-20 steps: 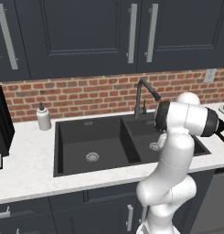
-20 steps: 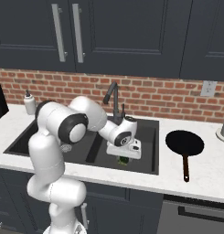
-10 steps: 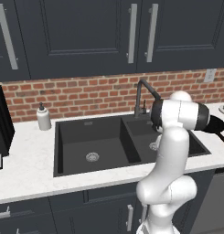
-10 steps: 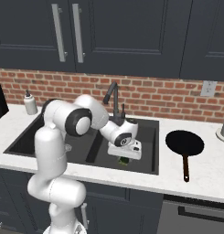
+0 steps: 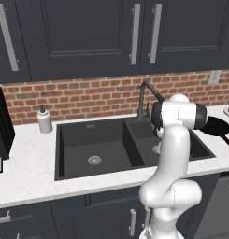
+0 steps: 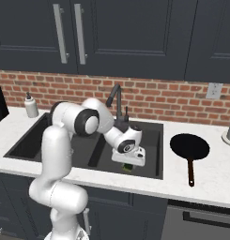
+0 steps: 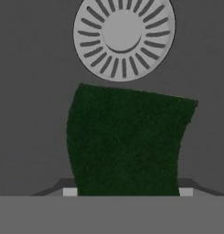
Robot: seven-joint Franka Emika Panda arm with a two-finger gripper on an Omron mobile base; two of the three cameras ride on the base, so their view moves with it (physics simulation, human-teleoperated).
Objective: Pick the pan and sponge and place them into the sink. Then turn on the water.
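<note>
Over the right-hand bowl of the sink (image 6: 156, 154), the gripper (image 6: 128, 165) hangs low with the sponge (image 7: 127, 141) between its fingers; in the hand view the dark green face spans the gap from one fingertip to the other, so the jaws are partway closed and clamped on it, not empty. Just beyond the sponge's far edge in that view lies the silver drain (image 7: 124, 37) of that bowl, which suggests the arm is holding the sponge over the basin floor so that it drops inside the sink rather than onto the rim. Whether the sponge already touches the floor I cannot tell (the right base view shows a sliver of green under the hand, nothing more).

The pan (image 6: 189, 146) lies on the white counter (image 6: 215, 180) just to the right of the sink, handle pointing toward the front edge, untouched and well within reach for the next pick. The faucet (image 6: 116, 99) stands behind the sink at the divider, and no stream runs from it.
</note>
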